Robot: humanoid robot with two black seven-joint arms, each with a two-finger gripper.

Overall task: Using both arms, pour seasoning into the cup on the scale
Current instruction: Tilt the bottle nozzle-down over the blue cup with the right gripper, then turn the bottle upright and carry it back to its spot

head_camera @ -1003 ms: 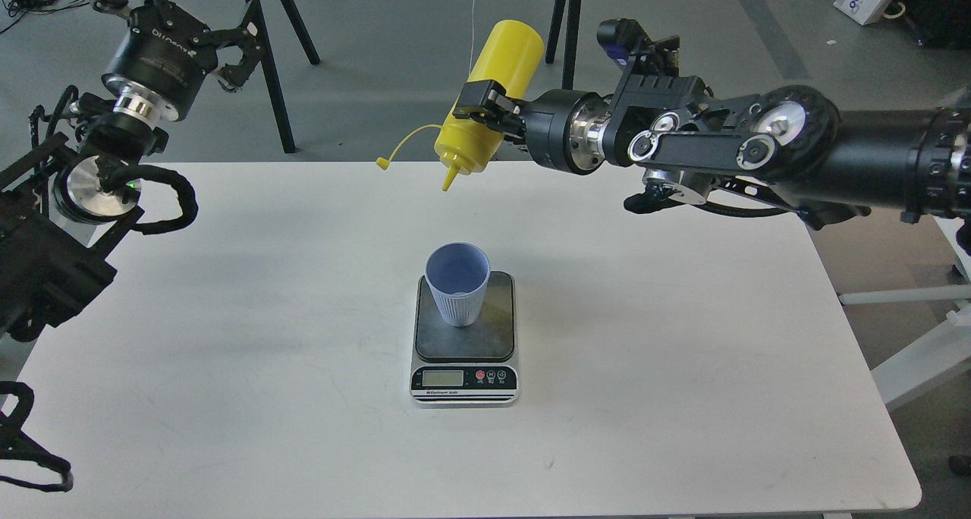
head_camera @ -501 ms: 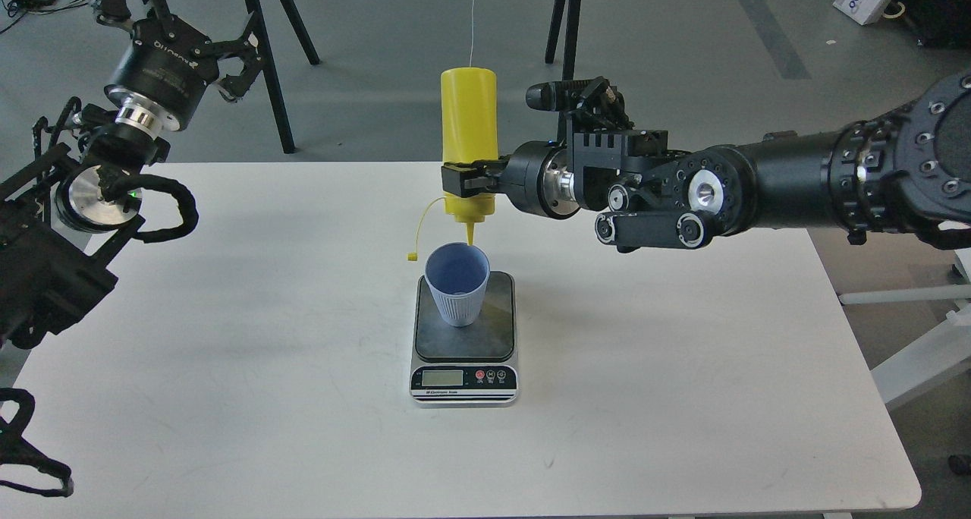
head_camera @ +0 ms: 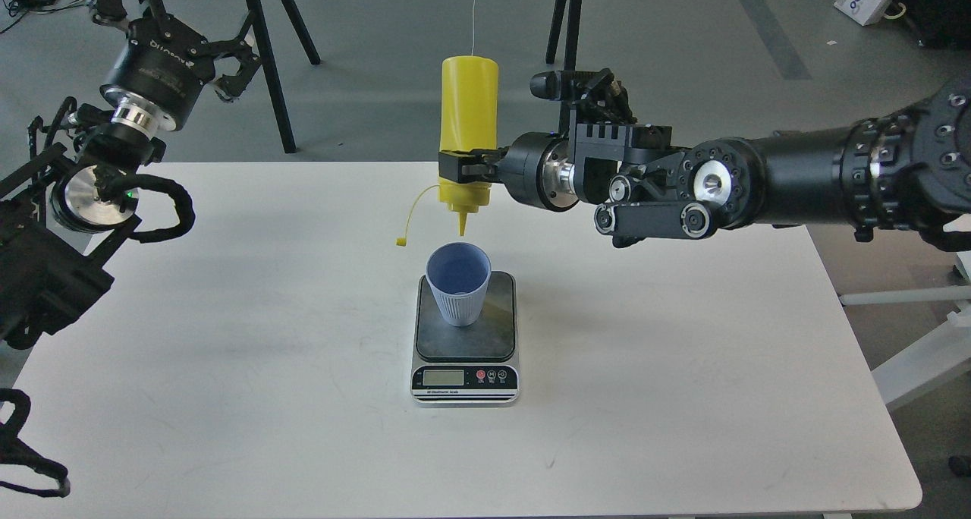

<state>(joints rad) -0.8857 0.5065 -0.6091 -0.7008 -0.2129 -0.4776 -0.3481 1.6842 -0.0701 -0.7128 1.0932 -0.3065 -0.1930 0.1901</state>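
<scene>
Lifted slightly off the cup (head_camera: 457,282), the seasoning (head_camera: 468,132) stays clamped in the right hand (head_camera: 456,168).

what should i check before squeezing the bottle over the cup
1. Right tool shut on the yellow bottle: ok.
2. Bottle upside down, nozzle pointing down: ok.
3. Nozzle lined up over the cup: looks ok, though one view cannot settle depth.
4. Cup upright on the scale: ok.
5. Cap off the nozzle, dangling on its strap left of the cup: ok.
6. Scale display zeroed: cannot tell, digits too small.
</scene>
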